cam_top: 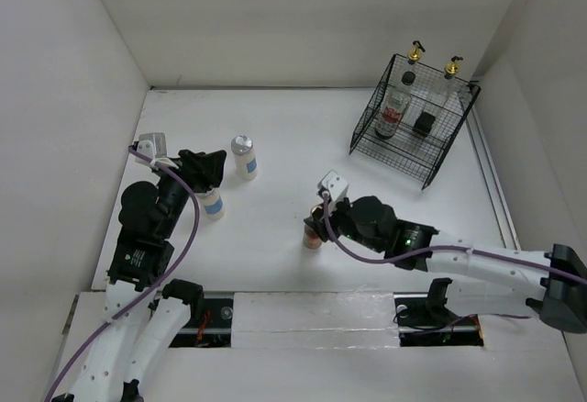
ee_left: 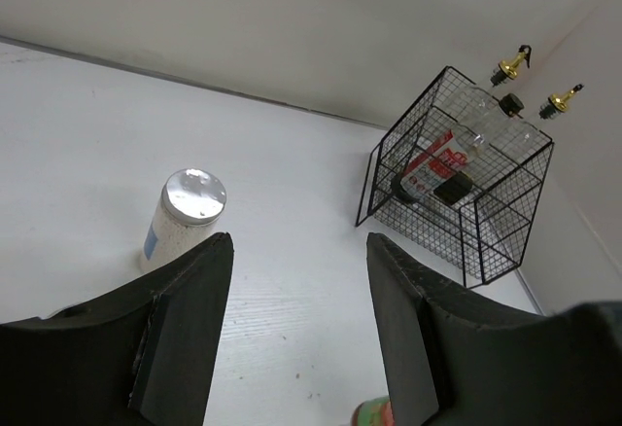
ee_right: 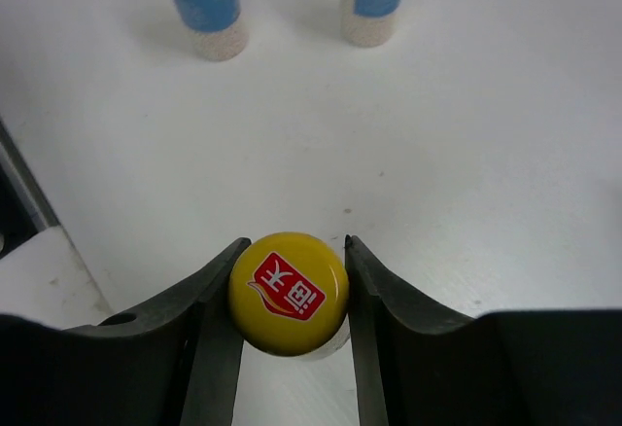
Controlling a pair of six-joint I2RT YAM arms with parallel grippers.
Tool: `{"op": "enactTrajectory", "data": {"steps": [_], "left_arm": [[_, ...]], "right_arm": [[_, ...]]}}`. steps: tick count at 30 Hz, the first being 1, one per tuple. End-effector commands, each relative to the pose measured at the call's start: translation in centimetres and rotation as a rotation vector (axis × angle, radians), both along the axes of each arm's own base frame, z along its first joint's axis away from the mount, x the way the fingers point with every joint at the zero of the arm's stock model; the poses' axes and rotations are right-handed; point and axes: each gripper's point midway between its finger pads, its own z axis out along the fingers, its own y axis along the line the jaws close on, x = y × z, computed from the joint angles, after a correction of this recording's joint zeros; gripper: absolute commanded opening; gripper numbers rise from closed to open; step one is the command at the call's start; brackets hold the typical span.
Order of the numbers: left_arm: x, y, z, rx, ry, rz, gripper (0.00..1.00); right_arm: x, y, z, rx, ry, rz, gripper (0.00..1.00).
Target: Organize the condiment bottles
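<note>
Right gripper (ee_right: 295, 245) clamped on small yellow-capped bottle (cam_top: 313, 237), well apart from black wire basket (cam_top: 390, 151) | left gripper (ee_left: 297, 241) spread wide, empty | two white bottles (cam_top: 245, 157) farther from basket | red-labelled bottle (cam_top: 392, 116) inside basket

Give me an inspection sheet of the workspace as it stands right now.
Surface: white table, no spills seen.
Job's things: two gold-pourer glass bottles and a red-labelled bottle are in the black wire basket; two white shakers stand on the table; the small yellow-capped bottle is outside the basket, mid-table.
Clutter: nothing seen.
Grippers: left gripper open, empty; right gripper shut on the small yellow-capped bottle.
Cables: purple cables run along both arms; the left one passes close to the nearer shaker.
Surroundings: white walls on three sides.
</note>
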Motion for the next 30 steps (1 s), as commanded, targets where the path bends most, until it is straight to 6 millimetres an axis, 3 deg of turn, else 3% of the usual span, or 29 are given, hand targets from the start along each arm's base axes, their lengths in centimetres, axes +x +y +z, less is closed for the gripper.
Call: {"op": "enactTrajectory", "data": {"steps": [1, 4, 8, 13, 17, 24, 26, 30], "left_arm": [[0.0, -0.2, 0.9, -0.004, -0.040, -0.015, 0.53], [0.0, -0.2, 0.9, -0.004, -0.040, -0.015, 0.53], [-0.2, -0.3, 1.4, -0.008, -0.058, -0.024, 0.53], [-0.3, -0.5, 1.4, -0.008, -0.058, -0.033, 0.53], [-0.3, -0.5, 1.4, -0.008, -0.058, -0.033, 0.53], [-0.3, -0.5, 1.4, -0.008, -0.058, -0.033, 0.53], [-0.3, -0.5, 1.4, -0.008, -0.058, -0.033, 0.53], [-0.1, -0.5, 1.1, 0.003, -0.052, -0.033, 0.53]], "right_arm": [[4.1, -3.3, 15.6, 0.321, -0.258, -0.212, 0.28], [7.4, -7.4, 19.4, 0.339, -0.324, -0.364, 0.28], [10.6, -14.1, 22.4, 0.322, -0.400, -0.593, 0.28], [13.3, -23.2, 24.6, 0.300, -0.464, -0.884, 0.28], [15.6, -27.8, 25.1, 0.269, -0.484, -1.026, 0.28], [19.2, -32.6, 25.4, 0.283, -0.509, -1.114, 0.28], [20.4, -33.3, 24.5, 0.272, -0.492, -1.121, 0.28], [21.3, -34.2, 25.3, 0.298, -0.520, -1.133, 0.28]]}}
